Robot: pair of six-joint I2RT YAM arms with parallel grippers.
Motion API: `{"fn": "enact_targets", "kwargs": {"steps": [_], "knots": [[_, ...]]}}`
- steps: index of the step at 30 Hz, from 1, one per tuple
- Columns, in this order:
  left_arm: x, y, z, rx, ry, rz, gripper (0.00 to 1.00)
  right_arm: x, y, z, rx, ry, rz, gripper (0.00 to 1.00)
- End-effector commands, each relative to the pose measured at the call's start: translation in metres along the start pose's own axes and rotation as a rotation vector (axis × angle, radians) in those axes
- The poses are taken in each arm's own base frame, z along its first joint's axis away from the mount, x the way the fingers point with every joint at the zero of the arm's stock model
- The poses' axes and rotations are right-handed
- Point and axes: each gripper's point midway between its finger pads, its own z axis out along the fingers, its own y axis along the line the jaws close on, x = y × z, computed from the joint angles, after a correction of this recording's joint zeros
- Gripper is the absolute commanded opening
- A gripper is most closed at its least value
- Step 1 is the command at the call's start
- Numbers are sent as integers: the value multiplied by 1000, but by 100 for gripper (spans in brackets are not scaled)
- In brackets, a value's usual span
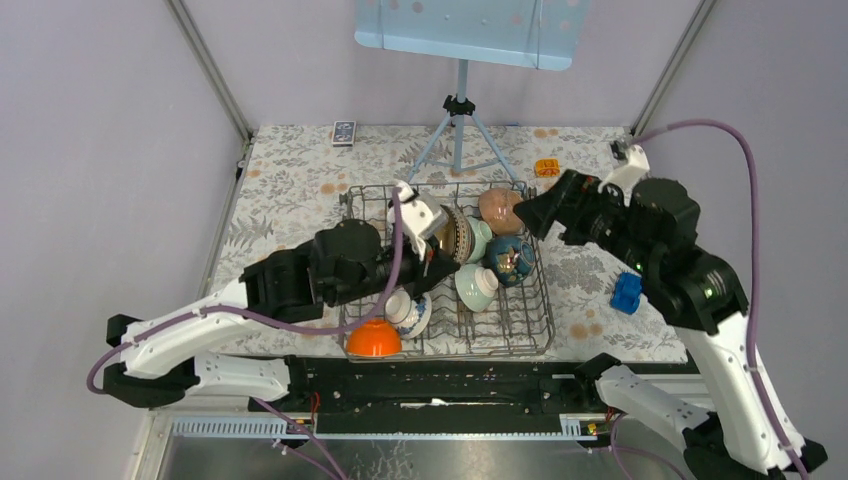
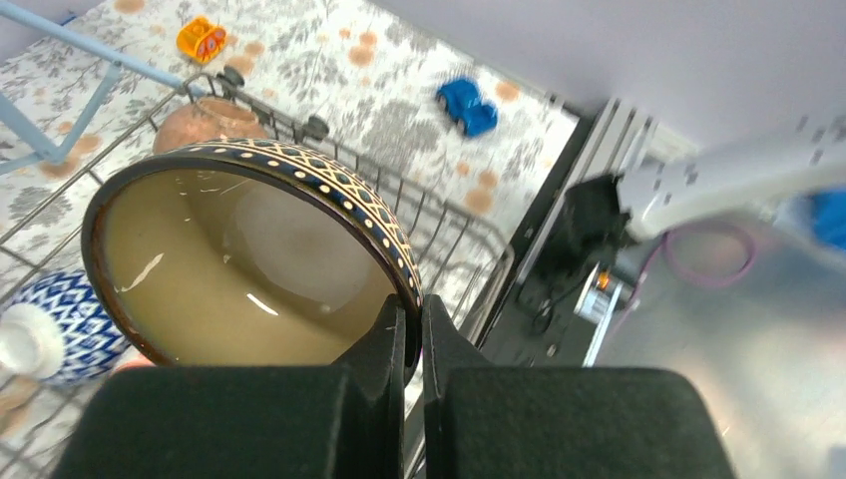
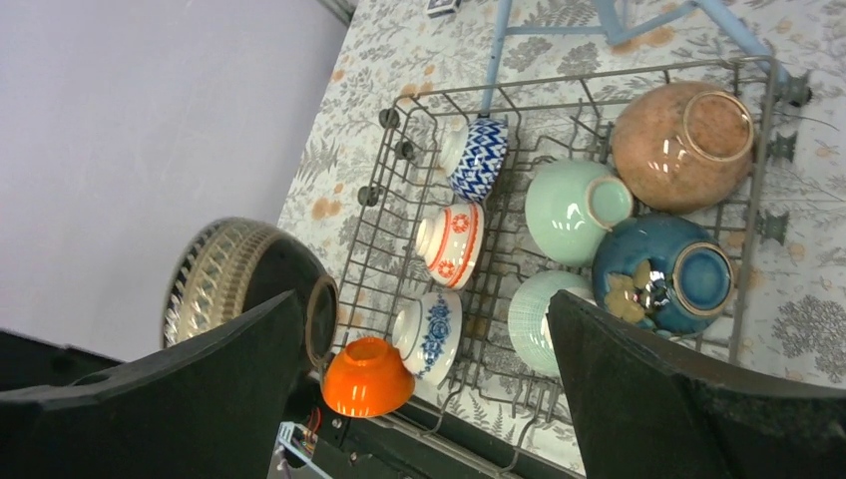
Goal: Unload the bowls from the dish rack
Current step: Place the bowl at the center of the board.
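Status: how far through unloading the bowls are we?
Done: nothing visibly; no bowl sits on the table outside the dish rack. In hand: the left gripper is shut on the rim of the brown bowl, held above the rack. The right gripper hangs open, empty. Left: eight others, the orange bowl among them.

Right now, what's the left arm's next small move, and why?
Probably bring the brown bowl to the open right gripper to hand it over. The left gripper is shut on the bowl's rim, and the bowl hangs over the dish rack, well clear of its wires.
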Motion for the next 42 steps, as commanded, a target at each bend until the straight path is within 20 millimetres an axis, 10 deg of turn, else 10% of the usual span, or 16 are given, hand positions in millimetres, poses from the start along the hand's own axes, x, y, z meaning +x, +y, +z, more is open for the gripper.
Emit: {"fn": "enact_targets", "kwargs": {"steps": [1, 11, 22, 33, 42], "knots": [[7, 10, -19, -72, 101, 269, 0, 0, 20, 8, -49, 127, -67, 100], [65, 9, -25, -35, 319, 686, 0, -12, 21, 13, 15, 192, -231, 100], [122, -9, -30, 181, 462, 1117, 0, 56, 35, 31, -44, 421, -368, 96], [187, -8, -39, 318, 692, 1321, 0, 125, 22, 3, -33, 611, -481, 84], [190, -18, -43, 352, 676, 1343, 0, 176, 36, -12, -18, 733, -629, 65]]}}
